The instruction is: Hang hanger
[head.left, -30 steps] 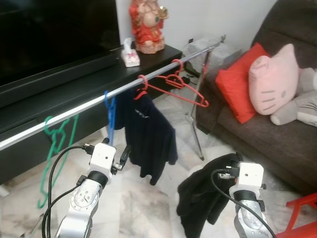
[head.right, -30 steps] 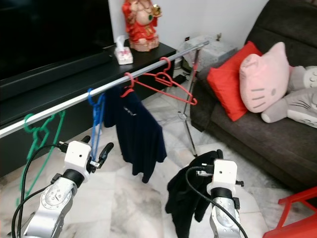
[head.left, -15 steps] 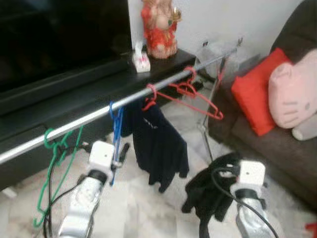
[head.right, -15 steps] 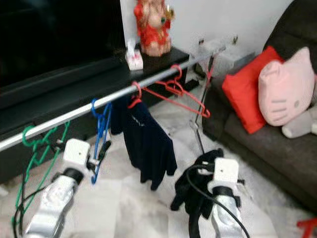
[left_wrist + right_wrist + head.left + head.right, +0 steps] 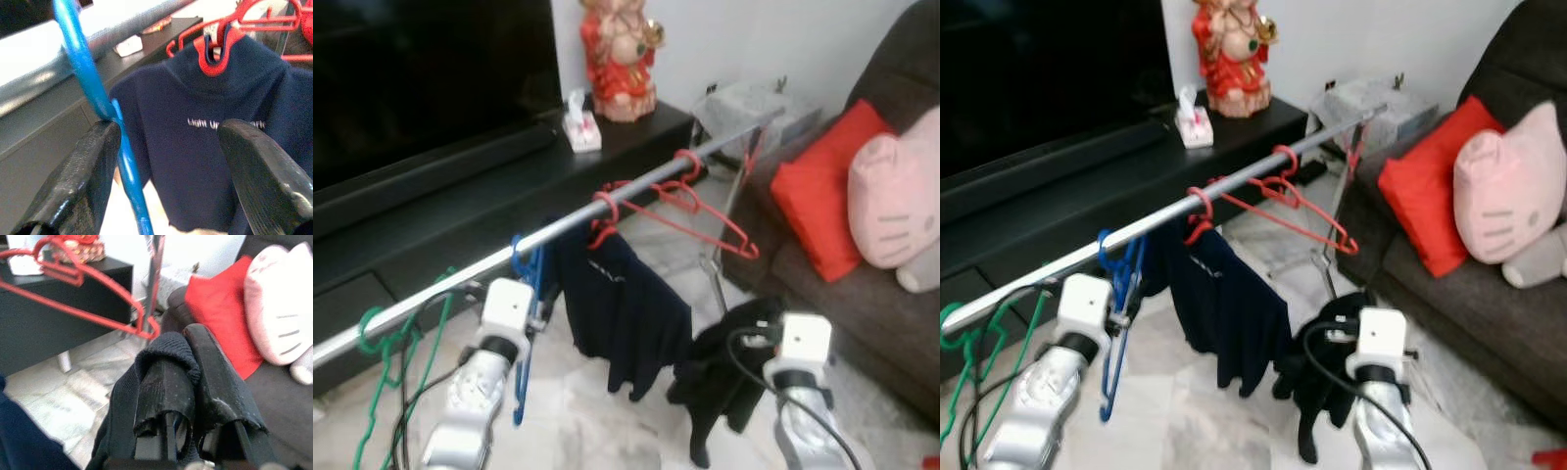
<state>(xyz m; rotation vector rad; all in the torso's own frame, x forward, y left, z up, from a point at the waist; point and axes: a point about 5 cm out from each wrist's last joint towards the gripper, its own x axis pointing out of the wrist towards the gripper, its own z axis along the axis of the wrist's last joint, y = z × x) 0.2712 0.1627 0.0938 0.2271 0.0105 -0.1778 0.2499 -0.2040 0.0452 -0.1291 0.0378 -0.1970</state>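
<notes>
Left gripper (image 5: 166, 161) fingers apart, blue hanger (image 5: 100, 110) w/ hook on rail (image 5: 607, 201) touching one finger; looks light, stiff, slippery, best taken by neck. Right gripper (image 5: 190, 382) clamped on black garment (image 5: 724, 367)

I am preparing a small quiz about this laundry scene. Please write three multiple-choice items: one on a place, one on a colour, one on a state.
1. Where does the navy shirt hang?
A. on the rail
B. on the sofa
C. on the floor

2. What colour is the hanger beside the left gripper?
A. yellow
B. blue
C. white

3. What is the right gripper doing?
A. open, holding nothing
B. shut on a cushion
C. shut on the black garment

Answers:
1 A: its red hanger is hooked over the rail.
2 B: the left wrist view shows it blue.
3 C: black cloth is pinched between its fingers.
</notes>
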